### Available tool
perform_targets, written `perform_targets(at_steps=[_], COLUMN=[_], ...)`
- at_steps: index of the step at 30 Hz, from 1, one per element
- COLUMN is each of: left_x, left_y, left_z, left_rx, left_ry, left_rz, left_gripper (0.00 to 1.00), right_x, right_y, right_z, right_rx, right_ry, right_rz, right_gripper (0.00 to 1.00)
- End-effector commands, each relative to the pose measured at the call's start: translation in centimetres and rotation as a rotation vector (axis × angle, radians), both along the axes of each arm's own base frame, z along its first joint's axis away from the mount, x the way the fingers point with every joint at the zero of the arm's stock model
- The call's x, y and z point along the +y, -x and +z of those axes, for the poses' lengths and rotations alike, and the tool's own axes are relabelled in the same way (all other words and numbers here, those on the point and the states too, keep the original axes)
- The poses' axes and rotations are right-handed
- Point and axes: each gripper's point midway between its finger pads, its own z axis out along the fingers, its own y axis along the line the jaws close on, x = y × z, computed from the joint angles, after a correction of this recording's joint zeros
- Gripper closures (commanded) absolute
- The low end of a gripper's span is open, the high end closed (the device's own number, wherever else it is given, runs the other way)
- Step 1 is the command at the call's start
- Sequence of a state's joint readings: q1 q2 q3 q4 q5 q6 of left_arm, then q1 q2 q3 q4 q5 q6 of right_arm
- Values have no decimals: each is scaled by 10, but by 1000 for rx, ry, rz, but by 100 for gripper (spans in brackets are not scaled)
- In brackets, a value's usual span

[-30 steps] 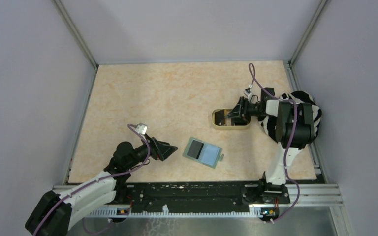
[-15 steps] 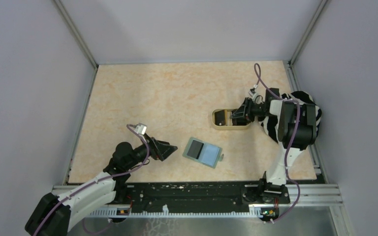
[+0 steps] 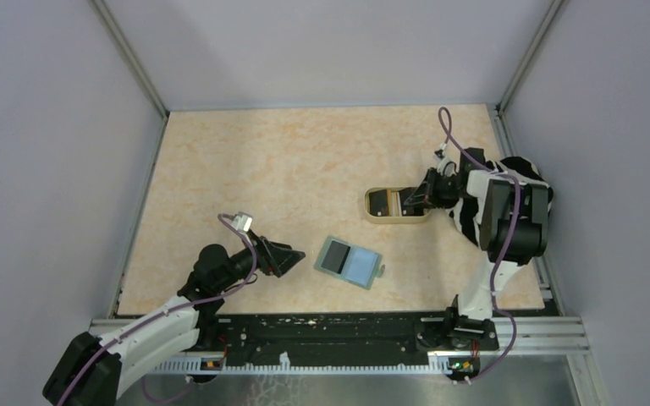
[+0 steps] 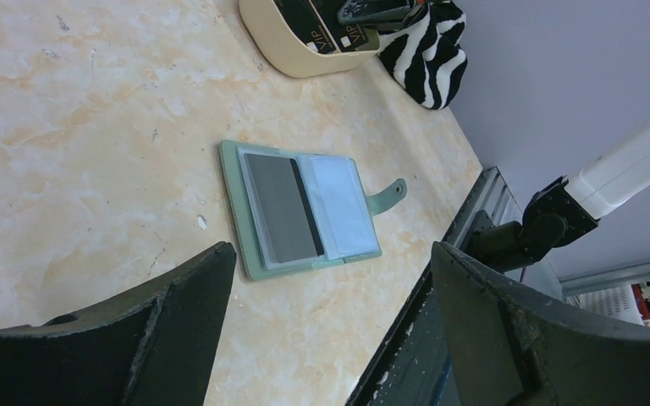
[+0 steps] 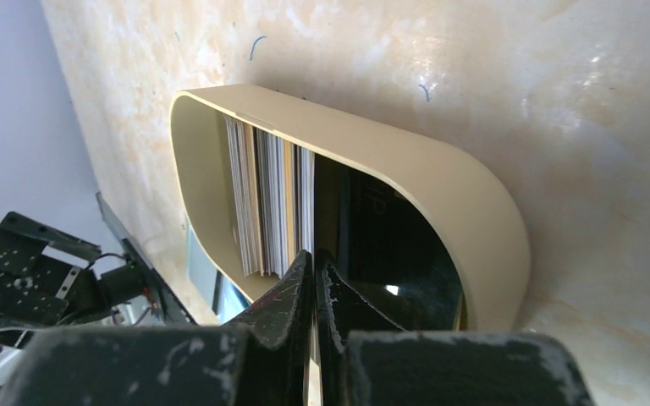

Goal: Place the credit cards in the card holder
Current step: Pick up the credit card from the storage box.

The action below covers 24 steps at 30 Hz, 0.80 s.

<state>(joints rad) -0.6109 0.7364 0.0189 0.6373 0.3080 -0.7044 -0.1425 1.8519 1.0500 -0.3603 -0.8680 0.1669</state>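
One card holder [image 4: 343, 203] lies open on the table [image 3: 262, 169] between the two arms, just in front of the left gripper [image 3: 294, 256], whose jaws are spread wide and grasp nothing; one dark card [image 4: 278, 207] sits in its left pocket. The other credit cards [image 5: 267, 203] stand on edge as one packed stack, too tight to count, in the single tan tray [image 5: 440, 169]. The right gripper [image 5: 315, 262] is clenched at that stack's end, and I cannot tell whether it pinches a card.
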Motion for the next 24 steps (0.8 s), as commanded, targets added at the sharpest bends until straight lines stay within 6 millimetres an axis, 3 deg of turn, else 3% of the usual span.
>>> perform_targets(at_steps=[1, 11, 24], left_x=[1, -4, -9], left_y=[9, 16, 32], left_z=[-10, 10, 64], left_rx=[23, -26, -191], left_ry=[-3, 74, 237], left_rz=[-23, -66, -157], left_gripper=[9, 7, 4], right_x=[-21, -24, 27], right_y=[-23, -21, 20], right_z=[36, 83, 173], right_rx=[-156, -334, -615], right_ry=[121, 169, -184], right_rz=[-13, 59, 283], right_gripper=[100, 100, 100])
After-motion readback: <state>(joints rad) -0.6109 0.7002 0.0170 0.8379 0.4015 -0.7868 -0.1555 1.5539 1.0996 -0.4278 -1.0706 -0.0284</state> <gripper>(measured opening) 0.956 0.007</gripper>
